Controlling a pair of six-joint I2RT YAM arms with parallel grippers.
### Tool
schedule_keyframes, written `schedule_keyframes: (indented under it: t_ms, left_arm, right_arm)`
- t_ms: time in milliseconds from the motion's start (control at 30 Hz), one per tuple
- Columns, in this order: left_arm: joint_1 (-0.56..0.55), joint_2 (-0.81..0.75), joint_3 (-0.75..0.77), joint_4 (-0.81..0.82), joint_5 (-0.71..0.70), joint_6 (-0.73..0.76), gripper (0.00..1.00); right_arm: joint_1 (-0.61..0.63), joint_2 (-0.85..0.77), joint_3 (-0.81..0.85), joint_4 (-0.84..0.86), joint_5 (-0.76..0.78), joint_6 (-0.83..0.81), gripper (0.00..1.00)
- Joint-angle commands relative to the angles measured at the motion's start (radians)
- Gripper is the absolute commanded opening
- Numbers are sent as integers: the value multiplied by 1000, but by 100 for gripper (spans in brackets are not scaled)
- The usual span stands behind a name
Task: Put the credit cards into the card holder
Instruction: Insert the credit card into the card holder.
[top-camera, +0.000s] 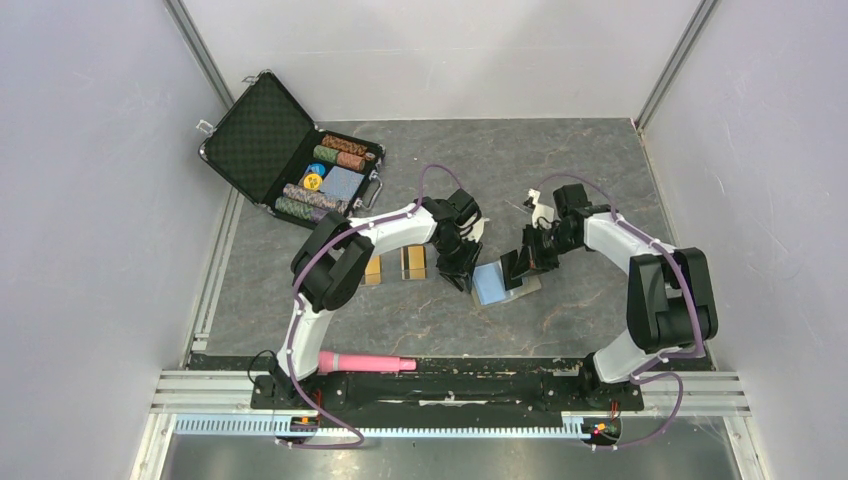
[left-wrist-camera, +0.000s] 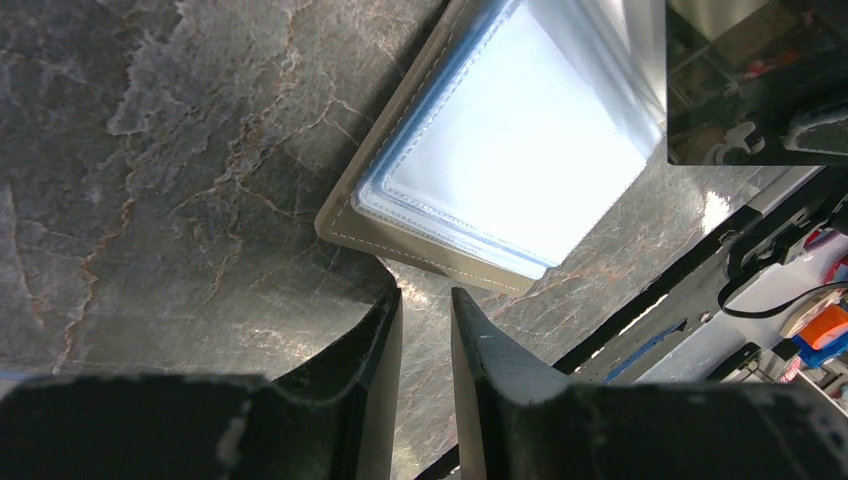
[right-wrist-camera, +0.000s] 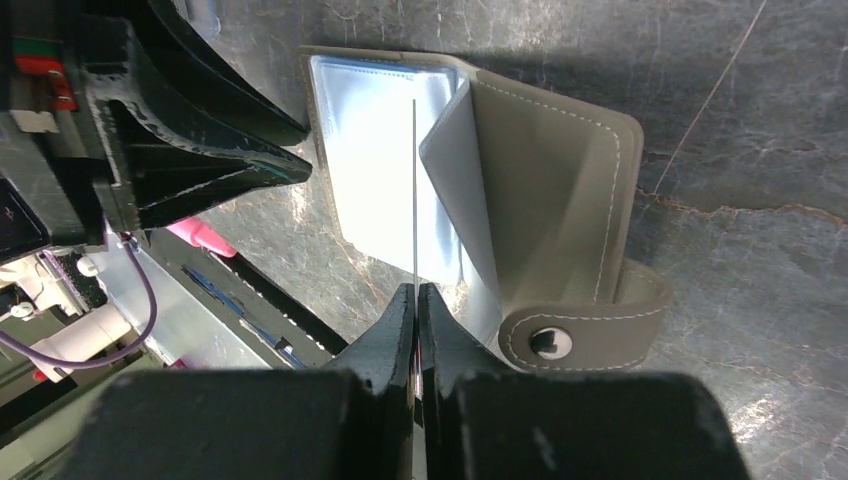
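card holder (right-wrist-camera: 560, 190) lies open on the table (top-camera: 560, 160) between both arms, blue sleeves up. right gripper (right-wrist-camera: 414, 288) pinches the black card (left-wrist-camera: 750, 70) edge-on over it. left gripper (left-wrist-camera: 425, 296) waits beside, fingers narrowly parted, empty.

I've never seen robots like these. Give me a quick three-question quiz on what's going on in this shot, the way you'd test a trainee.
1. True or false: the card holder is folded shut.
2. What does the right gripper pinch? A) a poker chip B) a thin black card C) nothing
3. How many orange-gold cards lie loose outside the holder?

Key:
1. False. It lies open, pale blue inside.
2. B. The card shows edge-on in the right wrist view.
3. Two. The second lies beside the first.
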Motion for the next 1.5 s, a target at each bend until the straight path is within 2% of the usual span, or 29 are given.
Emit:
schedule_keyframes:
  t_ms: [0,533,967,1467]
  left_arm:
    - [-8,33,19,-20,-24,58,31]
    - [-10,42,22,-22,-22,58,30]
    - [-10,69,52,-44,-21,61,30]
    - [-10,89,72,-69,-41,67,29]
  right_arm:
    - [-5,6,72,-48,-15,-33,0]
    - [-3,131,71,-45,6,-75,0]
    - [3,178,16,32,-88,-76,0]
    - [23,217,7,39,-149,-75,0]
